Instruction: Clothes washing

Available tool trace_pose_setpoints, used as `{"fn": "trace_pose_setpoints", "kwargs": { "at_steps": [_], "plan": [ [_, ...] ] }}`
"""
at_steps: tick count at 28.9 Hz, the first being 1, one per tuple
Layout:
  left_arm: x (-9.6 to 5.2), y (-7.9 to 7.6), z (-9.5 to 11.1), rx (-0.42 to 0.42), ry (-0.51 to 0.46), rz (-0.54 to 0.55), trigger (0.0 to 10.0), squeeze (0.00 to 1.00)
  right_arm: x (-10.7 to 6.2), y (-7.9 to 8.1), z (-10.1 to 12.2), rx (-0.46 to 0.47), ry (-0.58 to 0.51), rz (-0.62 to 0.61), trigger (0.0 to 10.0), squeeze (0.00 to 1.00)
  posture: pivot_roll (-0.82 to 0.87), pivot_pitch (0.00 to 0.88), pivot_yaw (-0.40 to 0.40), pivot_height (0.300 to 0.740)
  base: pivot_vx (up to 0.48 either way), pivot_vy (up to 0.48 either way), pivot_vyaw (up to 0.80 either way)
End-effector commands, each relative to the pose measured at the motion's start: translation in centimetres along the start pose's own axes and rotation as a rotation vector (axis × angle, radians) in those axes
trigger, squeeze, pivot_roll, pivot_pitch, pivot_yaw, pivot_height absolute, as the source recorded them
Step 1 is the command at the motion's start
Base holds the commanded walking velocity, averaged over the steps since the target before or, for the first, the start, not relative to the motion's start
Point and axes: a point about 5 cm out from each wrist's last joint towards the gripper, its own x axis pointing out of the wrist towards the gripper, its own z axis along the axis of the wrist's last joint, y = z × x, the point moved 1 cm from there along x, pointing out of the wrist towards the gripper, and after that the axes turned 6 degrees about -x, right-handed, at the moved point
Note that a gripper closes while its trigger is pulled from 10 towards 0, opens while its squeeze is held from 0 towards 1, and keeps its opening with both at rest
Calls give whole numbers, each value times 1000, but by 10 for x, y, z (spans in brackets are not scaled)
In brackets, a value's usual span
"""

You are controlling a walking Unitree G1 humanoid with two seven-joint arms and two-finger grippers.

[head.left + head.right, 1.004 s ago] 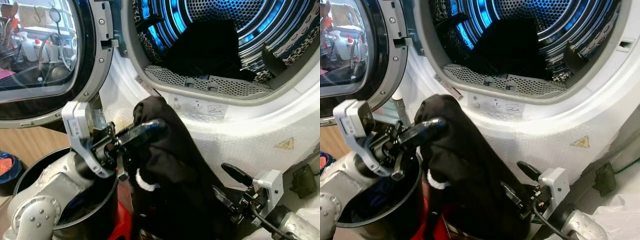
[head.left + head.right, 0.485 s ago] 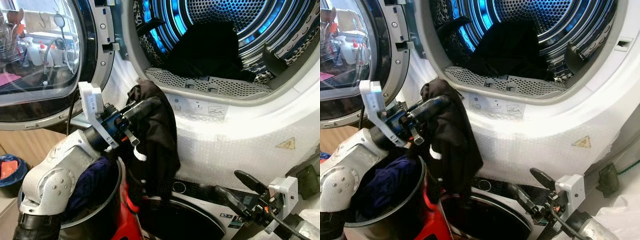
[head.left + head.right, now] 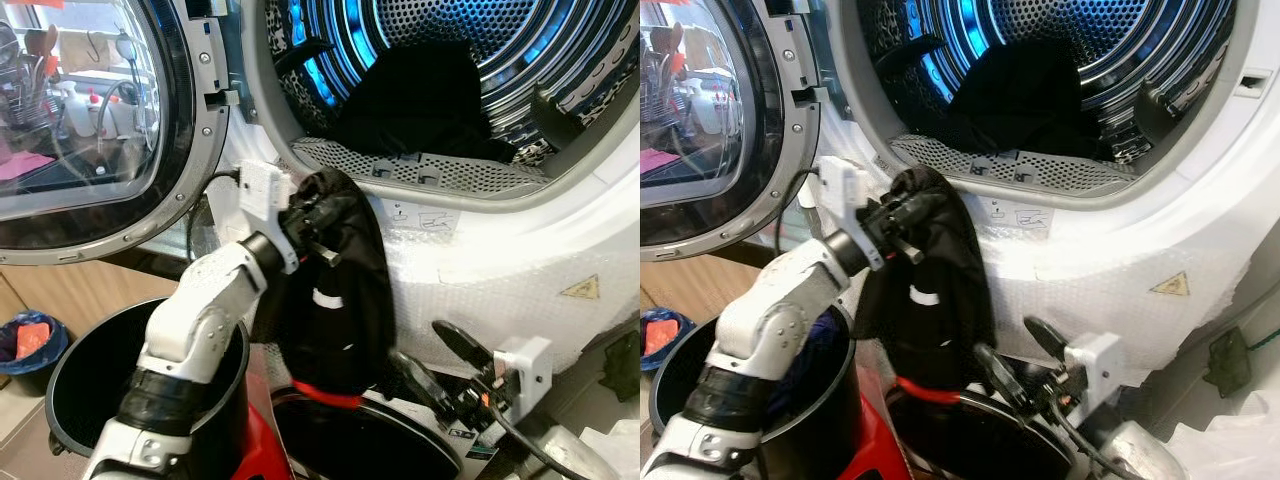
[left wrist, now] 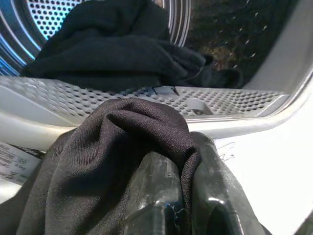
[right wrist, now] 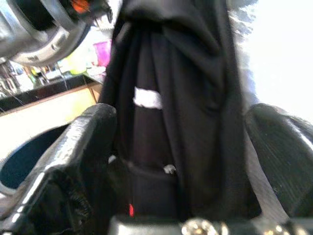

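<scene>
Garment [image 3: 335,290] hangs clenched in my left gripper [image 3: 322,205] below the drum [image 3: 430,80] lip; right gripper [image 3: 425,365] spread. I should lift higher before pushing in.

Matt black knit cloth [image 3: 335,290] in my left gripper [image 4: 183,191], glossy plastic fingers; perforated shiny metal drum [image 3: 440,40] at 12 o'clock.

Head stereo pair facing drum [image 3: 440,60] closely, wrist cameras sharing black garment [image 4: 112,161]
</scene>
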Motion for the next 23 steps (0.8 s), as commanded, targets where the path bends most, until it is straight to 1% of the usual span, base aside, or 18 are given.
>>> {"fn": "trace_pose_setpoints", "kwargs": {
  "at_steps": [1, 3, 4, 5, 8, 9, 10, 12, 13, 15, 19, 21, 23],
  "plan": [
    [9, -6, 6, 37, -24, -8, 10000, 0, 3, 1, 6, -45, -1, -30, 10000, 0, -72, 9, 35, 740, 0, 0, 0],
    [15, -11, 5, 22, -28, -29, 10000, 0, 6, -2, 6, -80, 6, -91, 10000, 0, -70, 8, 36, 740, 0, 0, 0],
    [20, -17, 6, 17, -39, -49, 10000, 0, 8, -1, 5, -56, 16, -103, 10000, 0, -69, 8, 39, 740, 0, 0, 0],
    [23, -21, 6, 19, -46, -62, 10000, 0, 9, -2, 3, -53, 27, -123, 10000, 0, -69, 6, 40, 740, 0, 0, 0],
    [28, -28, 7, 1, -55, -86, 10000, 0, 11, -5, -1, -64, 46, -172, 10000, 0, -68, 4, 42, 740, 0, 0, 0],
    [29, -30, 8, -1, -58, -91, 10000, 0, 11, -6, -5, -62, 64, -185, 10000, 0, -68, 4, 43, 740, 0, 0, 0],
    [33, -34, 7, -10, -61, -105, 10000, 0, 12, -11, -13, -68, 104, -239, 10000, 0, -67, 2, 46, 740, 0, 0, 0],
    [36, -39, 6, -16, -64, -122, 10000, 0, 13, -12, -17, -69, 124, -271, 10000, 0, -66, 0, 49, 740, 0, 0, 0],
    [38, -42, 5, -21, -64, -135, 10000, 0, 16, -9, -18, -58, 122, -269, 10000, 0, -65, 0, 52, 740, 0, 0, 0],
    [39, -44, 4, -22, -65, -138, 10000, 0, 18, -6, -18, -55, 117, -256, 10000, 0, -65, 0, 52, 740, 0, 0, 0],
    [42, -51, 3, -43, -65, -172, 10000, 0, 24, -4, -19, -65, 128, -292, 10000, 0, -66, 0, 54, 740, 0, 0, 0],
    [44, -58, 2, -42, -66, -190, 10000, 0, 31, 2, -15, -48, 94, -269, 10000, 0, -67, 0, 56, 740, 0, 0, 0],
    [46, -61, 2, -48, -67, -205, 10000, 0, 34, 4, -14, -42, 84, -268, 10000, 0, -67, 0, 55, 740, 0, 0, 0]
  ]
}}
